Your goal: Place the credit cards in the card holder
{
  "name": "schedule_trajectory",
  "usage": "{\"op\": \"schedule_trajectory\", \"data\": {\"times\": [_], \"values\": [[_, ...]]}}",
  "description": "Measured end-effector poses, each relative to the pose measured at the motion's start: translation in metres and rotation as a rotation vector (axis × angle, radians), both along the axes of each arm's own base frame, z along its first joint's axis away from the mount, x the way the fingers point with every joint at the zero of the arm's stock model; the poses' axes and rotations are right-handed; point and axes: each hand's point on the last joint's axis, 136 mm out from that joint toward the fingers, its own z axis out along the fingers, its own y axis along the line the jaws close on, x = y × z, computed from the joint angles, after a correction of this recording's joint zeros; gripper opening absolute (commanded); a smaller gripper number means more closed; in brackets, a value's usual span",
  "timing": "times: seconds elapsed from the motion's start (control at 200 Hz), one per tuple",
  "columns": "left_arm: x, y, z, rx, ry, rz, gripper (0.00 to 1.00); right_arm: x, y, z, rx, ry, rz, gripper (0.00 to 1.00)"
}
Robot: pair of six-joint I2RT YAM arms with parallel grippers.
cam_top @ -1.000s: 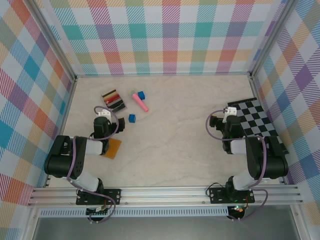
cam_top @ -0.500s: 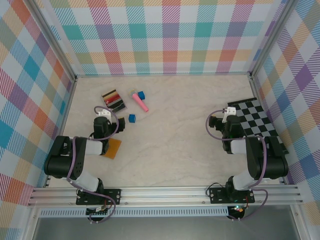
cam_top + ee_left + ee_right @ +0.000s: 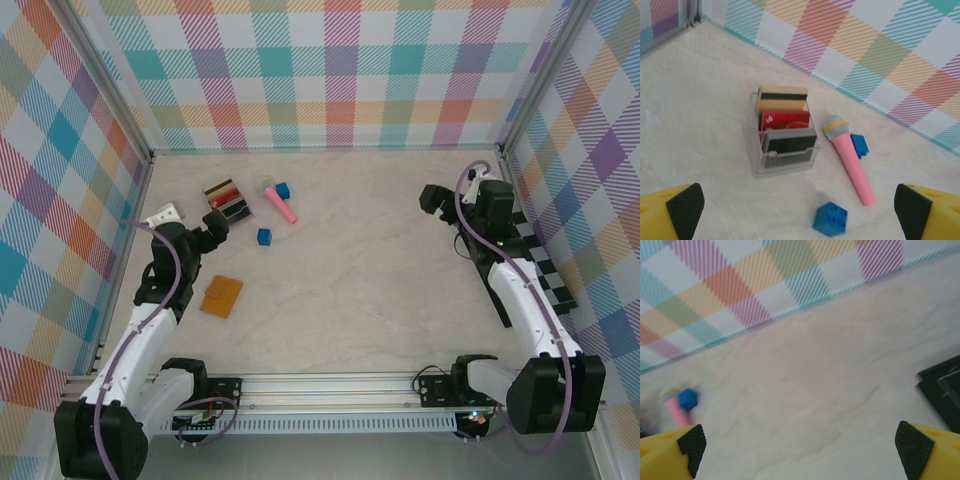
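Nothing is in yet. The thin red, black and tan credit cards [image 3: 785, 131] stand in a clear plastic tray [image 3: 753, 152], well apart from the flat orange-brown leather card holder [image 3: 221, 296] on the counter [image 3: 350, 280]. The left hand [image 3: 215, 228] hovers near the cards, spread wide; the right hand [image 3: 432, 198] is spread and empty.

Setting: robot lab test cell. Evidence:
- table [image 3: 360, 280] w/ marble-look top, boxed on 3 sides by plaid-print walls [image 3: 340, 80].
- alu extrusion posts [image 3: 104, 78] at the corners; slotted alu rail [image 3: 330, 385] along the near edge.
- L arm [image 3: 135, 335] + R arm [image 3: 525, 300] bolted to that rail, purple cables [image 3: 180, 275] looped along them.
- props are a staged, unrelated mix: cards [image 3: 785, 125] in a clear stand [image 3: 756, 160], toy mic [image 3: 281, 203], blue cubes [image 3: 264, 237], chequered board [image 3: 550, 272].
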Motion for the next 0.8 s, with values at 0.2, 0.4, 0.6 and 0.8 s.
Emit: {"op": "schedule_trajectory", "data": {"times": [0.2,0.4,0.6,0.8], "values": [[-0.032,-0.015,-0.054,-0.148,0.262,-0.019,1.00,-0.044,0.051,-0.055,0.209,0.278,0.150,1.00],[-0.048,-0.034,-0.103,-0.235,0.480,-0.073,1.00,-0.061,0.077,-0.074,0.254,0.401,0.237,1.00],[-0.054,-0.044,-0.140,-0.276,0.623,-0.097,1.00,-0.067,0.090,-0.101,0.271,0.519,0.271,1.00],[-0.044,-0.049,-0.163,-0.275,0.734,-0.101,1.00,-0.068,0.098,-0.108,0.274,0.571,0.281,1.00]]}}
